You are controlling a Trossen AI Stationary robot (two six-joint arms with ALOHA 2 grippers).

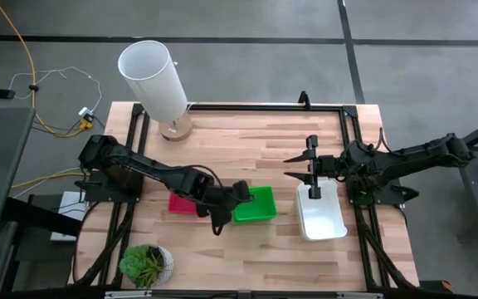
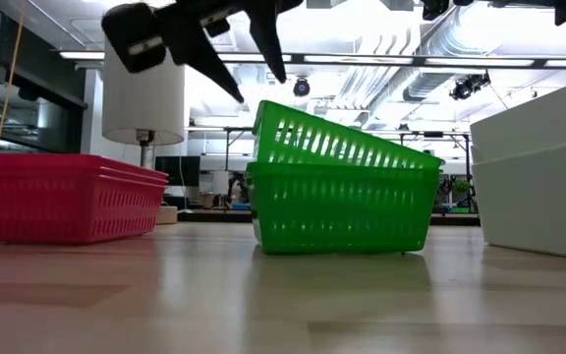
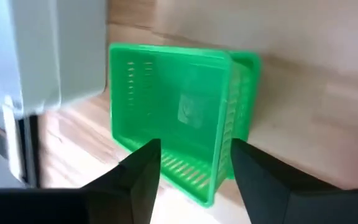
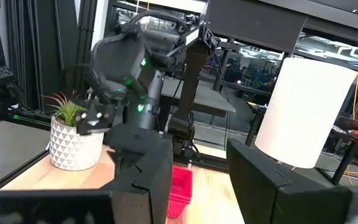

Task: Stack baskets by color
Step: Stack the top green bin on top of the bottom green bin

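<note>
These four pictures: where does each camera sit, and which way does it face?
High: overhead, looking down; both arms, green baskets.
Low: table height, facing the room; left end effector above the green baskets.
Left wrist: past open fingers onto them.
Right wrist: towards the left arm, potted plant.
Three views share the green baskets.

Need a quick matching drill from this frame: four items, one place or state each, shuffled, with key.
Items:
1. green baskets
2. red baskets
3. white baskets
4. potted plant

Places or states:
A. under the right pincer
B. near table edge, left side
C. top one sits tilted on the stack, left pincer open beside it
D. partly hidden under the left arm

Pairs: 1-C, 2-D, 3-A, 4-B
</note>
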